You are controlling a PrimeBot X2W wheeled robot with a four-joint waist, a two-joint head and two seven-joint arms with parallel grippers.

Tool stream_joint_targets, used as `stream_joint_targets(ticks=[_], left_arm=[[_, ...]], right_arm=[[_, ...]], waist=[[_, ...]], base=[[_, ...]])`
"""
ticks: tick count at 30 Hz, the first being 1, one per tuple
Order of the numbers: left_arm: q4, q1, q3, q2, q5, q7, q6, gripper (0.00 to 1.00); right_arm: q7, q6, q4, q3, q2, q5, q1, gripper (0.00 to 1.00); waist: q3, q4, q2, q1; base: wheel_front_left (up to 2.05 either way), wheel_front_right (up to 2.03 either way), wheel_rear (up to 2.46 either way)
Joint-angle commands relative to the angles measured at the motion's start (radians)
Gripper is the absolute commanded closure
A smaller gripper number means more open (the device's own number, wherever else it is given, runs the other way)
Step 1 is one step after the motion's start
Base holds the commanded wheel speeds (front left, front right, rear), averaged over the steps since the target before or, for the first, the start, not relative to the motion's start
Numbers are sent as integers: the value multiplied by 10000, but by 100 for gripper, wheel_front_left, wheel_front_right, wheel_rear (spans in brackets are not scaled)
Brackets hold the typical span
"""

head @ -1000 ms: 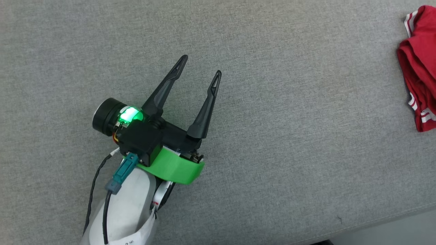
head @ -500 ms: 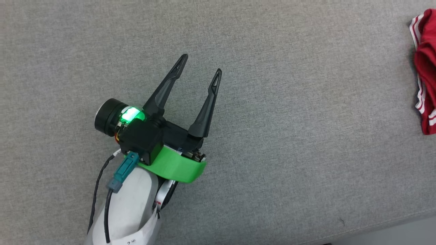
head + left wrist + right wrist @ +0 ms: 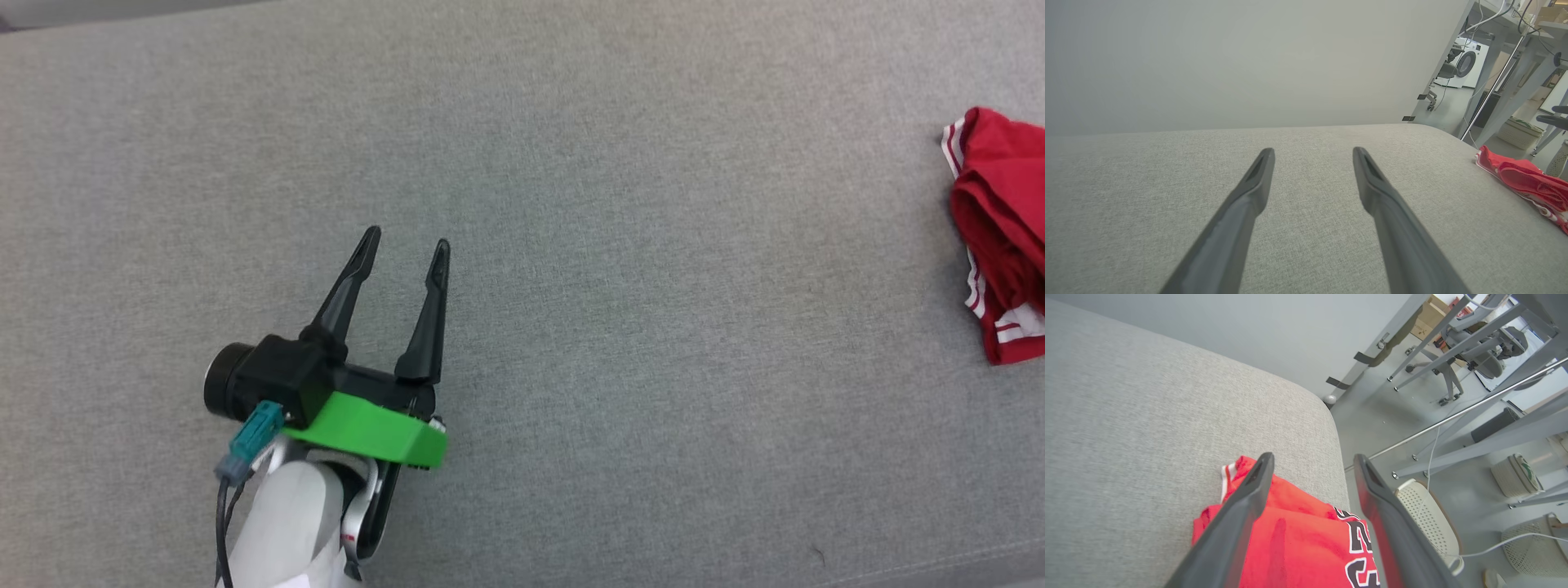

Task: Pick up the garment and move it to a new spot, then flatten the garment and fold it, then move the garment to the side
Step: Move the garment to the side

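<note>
ok so starting on the left: the left end effector point(image 3: 408, 238) sits low-left in the head view, over the grey fabric worktop point(image 3: 620, 269), its two dark fingers spread apart with nothing between them; behind the fingers there's a bright green collar point(image 3: 367, 429), a teal plug point(image 3: 255, 426) with a black cable hanging off it, and the pale forearm point(image 3: 286, 523) running out the bottom edge; in the left wrist view the same fingers point across the grey fabric toward a plain pale wall point(image 3: 1241, 61), with a wide gap between the tips; over on the far right of the head view is the garment point(image 3: 1000, 229), a crumpled red heap with red-and-white striped trim point(image 3: 952, 155) along its left side, well apart from the left end effector and partly cut off by the picture's edge; in the left wrist view it lies close to the worktop's right-hand rim; the right end effector point(image 3: 1313, 456) shows in its own wrist view, over that heap with its fingers wide apart, not pinching any cloth as far as I can see; its left finger crosses in front of the red fabric, and black-and-white lettering point(image 3: 1357, 555) shows between the two fingers; the garment lies near the rounded corner of the worktop; whether the fingers touch the cloth I can't tell; further right, off the worktop, the floor has a white perforated basket point(image 3: 1429, 518) and an office chair point(image 3: 1490, 359)
</note>
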Motion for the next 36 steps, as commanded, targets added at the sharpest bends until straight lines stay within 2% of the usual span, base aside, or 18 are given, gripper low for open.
stream_joint_targets(ticks=[1,12,21,29,36], left_arm=[[78,232,139,-85,-93,-57,-25,0],[230,1427,931,-234,-422,-57,-26,0],[349,2016,1088,-281,-738,-57,-26,0],[651,2323,1223,-295,-430,-57,-26,0],[655,2366,1201,-302,-266,-57,-26,0]], right_arm=[[-220,-17,-313,-94,295,226,418,0],[-1965,-17,-3205,-1743,2501,1033,3747,0],[-2619,-17,-5080,-2691,4453,721,6266,0],[-2733,-17,-5654,-2869,5647,-414,7564,0],[-2737,-17,-5898,-2944,5876,-680,7719,0]], waist=[[-1058,598,0,1],[-2324,1364,0,1],[-2793,1799,0,1],[-2903,1994,0,1],[-2877,2012,0,1]], base=[[0,0,0],[0,0,0],[0,0,0],[0,0,0],[0,0,0]])
